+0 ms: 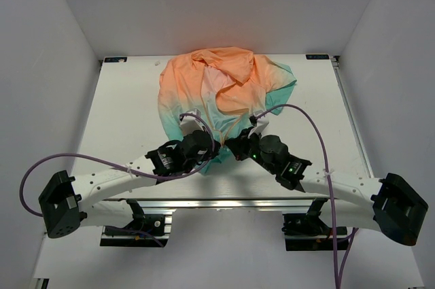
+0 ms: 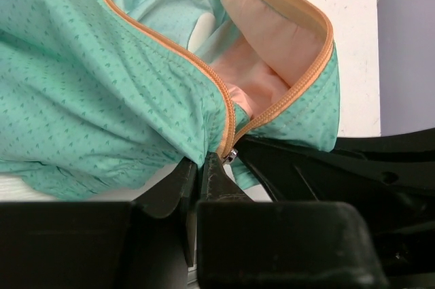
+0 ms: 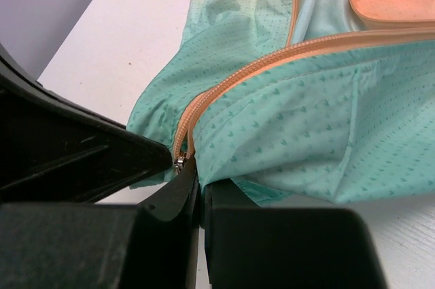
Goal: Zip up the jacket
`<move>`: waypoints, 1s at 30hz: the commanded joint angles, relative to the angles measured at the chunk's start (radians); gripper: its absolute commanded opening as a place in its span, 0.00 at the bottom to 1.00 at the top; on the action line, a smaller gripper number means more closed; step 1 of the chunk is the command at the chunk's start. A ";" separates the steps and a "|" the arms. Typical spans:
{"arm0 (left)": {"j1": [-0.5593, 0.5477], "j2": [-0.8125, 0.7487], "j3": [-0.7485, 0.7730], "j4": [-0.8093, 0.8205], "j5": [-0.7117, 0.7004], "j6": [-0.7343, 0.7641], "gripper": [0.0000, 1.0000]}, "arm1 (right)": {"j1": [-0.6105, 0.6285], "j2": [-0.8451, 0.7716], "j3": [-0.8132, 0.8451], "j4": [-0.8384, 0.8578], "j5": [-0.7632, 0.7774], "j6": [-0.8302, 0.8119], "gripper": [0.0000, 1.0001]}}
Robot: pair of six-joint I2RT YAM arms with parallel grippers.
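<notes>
— Teal cloth is filling both wrist views; where is the jacket [image 1: 217,88] lying?

— It is lying crumpled on the far middle of the white table [image 1: 122,112], its peach-orange part bunching toward the back and its teal hem [image 1: 204,122] trailing toward the arms; both grippers are meeting at that near edge.

— What is the left gripper [image 2: 200,166] doing?

— Its fingers [image 2: 173,187] are sitting almost together, pinching the teal hem just left of the foot of the orange zipper [image 2: 163,47]; the small metal slider [image 2: 231,156] is showing right above the tips.

— And the right gripper [image 3: 199,183]?

— Its fingers [image 3: 224,197] are pressing tight together on the hem edge directly under the slider [image 3: 180,162]; whether they are catching the pull tab itself, I cannot tell; the left one's black body is crowding in just beside it.

— Is the zipper running closed?

— Only at the very bottom; above the slider the two orange tapes are spreading apart, and pale peach lining [image 2: 272,44] is showing between them.
</notes>
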 commanded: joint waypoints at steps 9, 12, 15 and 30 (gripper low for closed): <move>-0.042 -0.010 -0.024 -0.015 0.154 0.181 0.00 | 0.004 -0.010 0.161 -0.134 0.129 0.051 0.00; -0.044 -0.014 -0.064 -0.018 0.189 0.184 0.00 | 0.002 -0.016 0.181 -0.180 0.156 0.059 0.00; -0.044 -0.030 -0.099 -0.020 0.225 0.189 0.00 | 0.002 -0.016 0.195 -0.223 0.167 0.056 0.00; -0.057 0.045 -0.096 -0.097 0.320 0.310 0.00 | -0.016 -0.020 0.207 -0.307 0.084 0.039 0.00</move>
